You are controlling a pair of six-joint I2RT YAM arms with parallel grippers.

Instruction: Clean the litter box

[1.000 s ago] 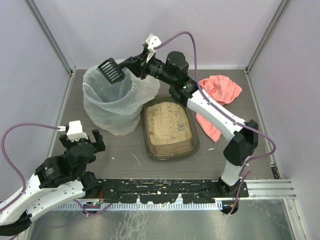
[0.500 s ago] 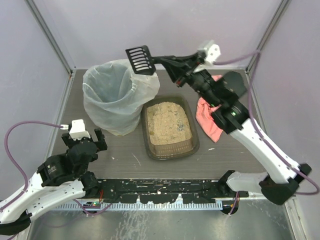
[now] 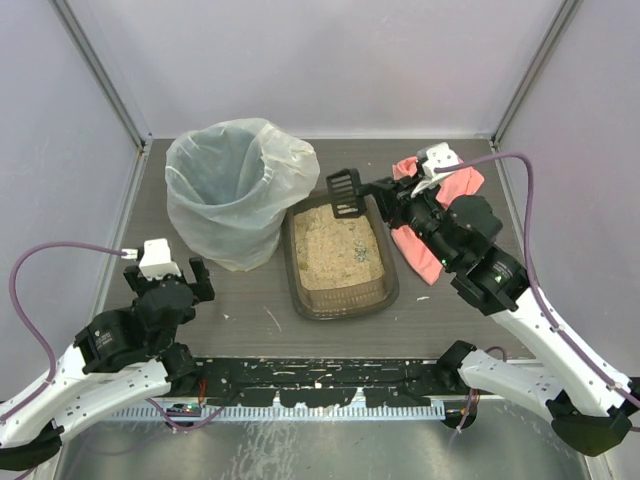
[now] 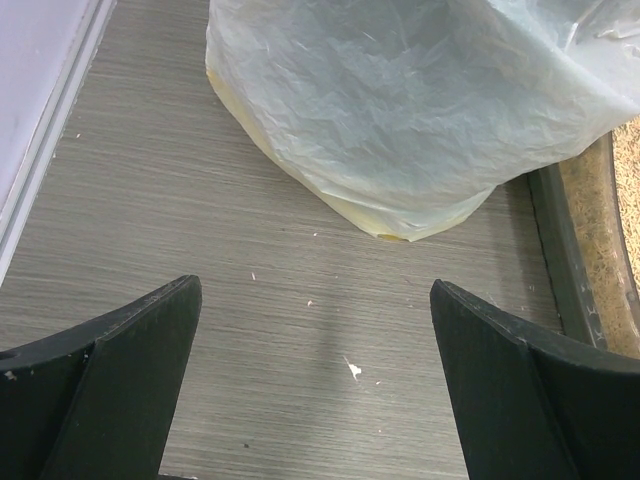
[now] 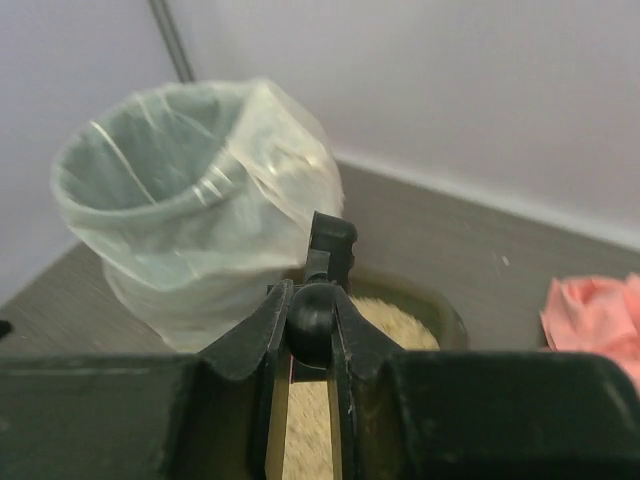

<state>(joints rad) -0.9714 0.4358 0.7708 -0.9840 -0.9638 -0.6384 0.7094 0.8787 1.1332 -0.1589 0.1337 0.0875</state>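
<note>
Nearest you, your left gripper (image 4: 315, 300) hangs over the table (image 3: 250, 300), off the near left corner of the litter box (image 3: 342, 308). Its jaws are spread wide with nothing between them. Through its wrist camera you see bare wood-grain surface flecked with a few pale crumbs. The box's left rim runs down the right edge of that view.

The litter box lies in the middle of the table, its long side running away from you. It is a shallow dark tray with rounded corners, and tan litter covers its floor in an uneven layer.

Over the far end of the box, your right gripper (image 5: 312, 315) reaches in from the box's right side. Its jaws are pinched tight on the handle of the black slotted scoop (image 3: 344, 192). The scoop's head hangs at the box's far edge, and you cannot tell from these views whether it touches the litter.

Just left of the box's far half stands the bin (image 3: 225, 235), lined with a translucent white bag, its mouth open and its base close against the box's left rim. Right of the box's far end, a pink cloth (image 3: 415, 255) lies crumpled, partly hidden under your right arm.
</note>
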